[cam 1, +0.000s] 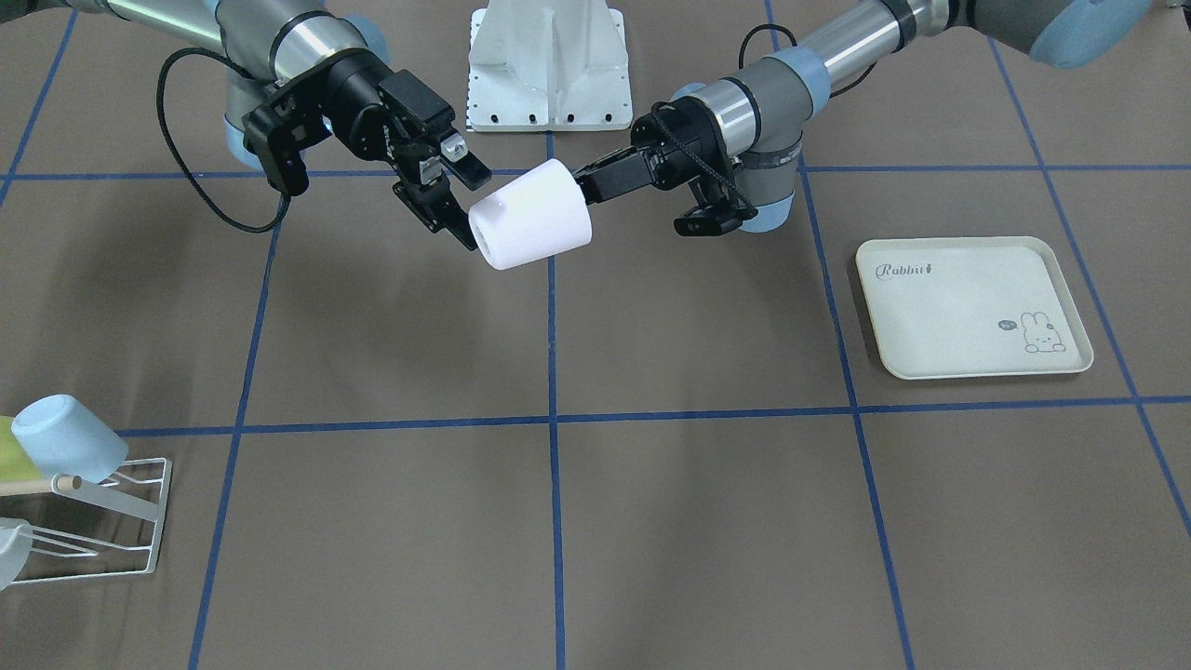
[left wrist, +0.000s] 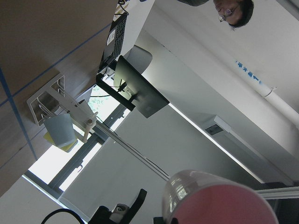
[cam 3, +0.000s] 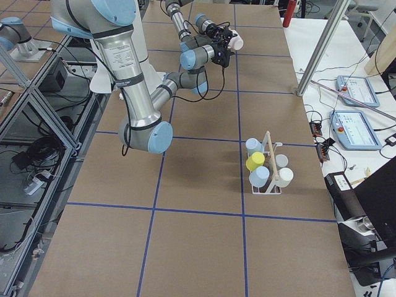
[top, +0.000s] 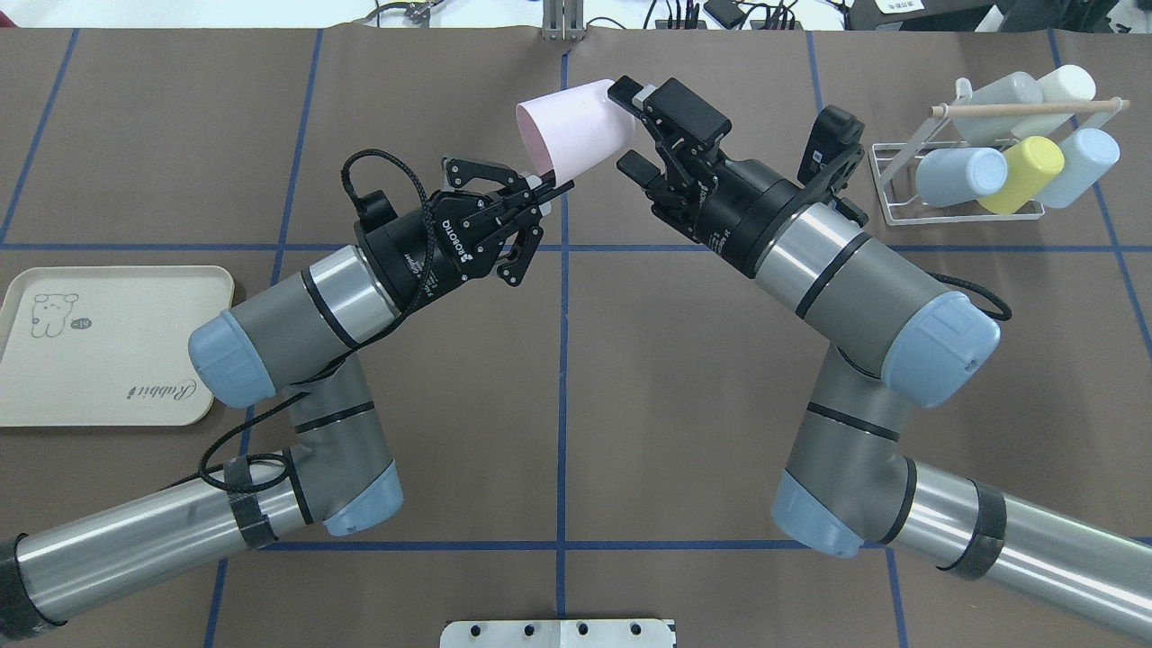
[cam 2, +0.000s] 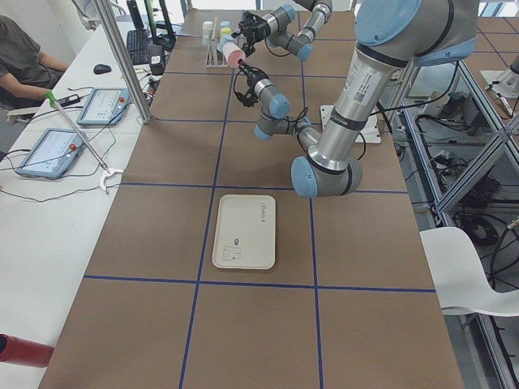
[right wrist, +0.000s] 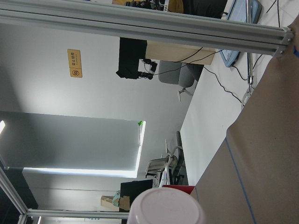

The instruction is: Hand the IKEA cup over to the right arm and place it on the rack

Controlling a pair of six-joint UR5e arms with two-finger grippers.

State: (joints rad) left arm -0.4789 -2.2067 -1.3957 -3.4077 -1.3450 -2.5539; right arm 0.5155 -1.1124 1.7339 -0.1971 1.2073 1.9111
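Observation:
The IKEA cup point(cam 1: 530, 228) is pale pink-white and hangs on its side above the middle of the table; it also shows in the overhead view point(top: 576, 121). My left gripper point(top: 556, 187) is shut on the cup's open rim, one finger inside. From the other side, my right gripper point(top: 621, 126) stands open with its fingers straddling the cup's closed end; the lower finger looks apart from the wall. The front view shows the same: left gripper point(cam 1: 582, 189), right gripper point(cam 1: 470, 205). The white wire rack point(top: 880, 189) with its wooden dowel point(top: 1026, 108) stands at the far right.
The rack holds several cups: light blue point(top: 961, 176), yellow point(top: 1021, 173), white and grey. A cream rabbit-print tray point(top: 99, 351) lies at the left edge. The white base plate point(cam 1: 547, 65) sits between the arms. Operator desks with tablets run along the table's far side point(cam 2: 81, 105).

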